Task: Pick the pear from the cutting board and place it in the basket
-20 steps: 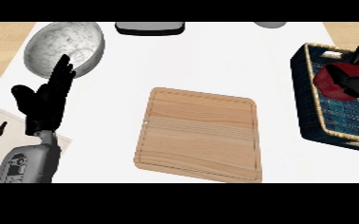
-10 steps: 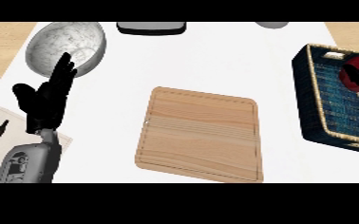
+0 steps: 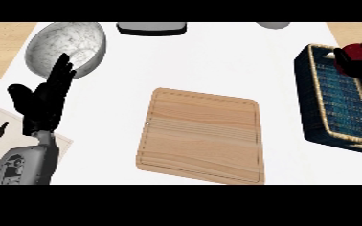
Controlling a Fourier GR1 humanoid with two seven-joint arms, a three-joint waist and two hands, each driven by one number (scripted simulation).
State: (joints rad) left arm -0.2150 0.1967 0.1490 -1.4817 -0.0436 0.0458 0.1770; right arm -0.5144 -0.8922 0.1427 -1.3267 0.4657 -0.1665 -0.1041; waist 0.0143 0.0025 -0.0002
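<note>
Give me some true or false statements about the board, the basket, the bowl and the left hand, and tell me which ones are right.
1. Nothing lies on the board. True.
2. The basket sits to the left of the board. False: it is to the board's right, at the view's right edge.
3. The left hand is open, fingers up, at the view's left. True.
4. The bowl stands on the board. False: it is on the counter at the far left, off the board.
</note>
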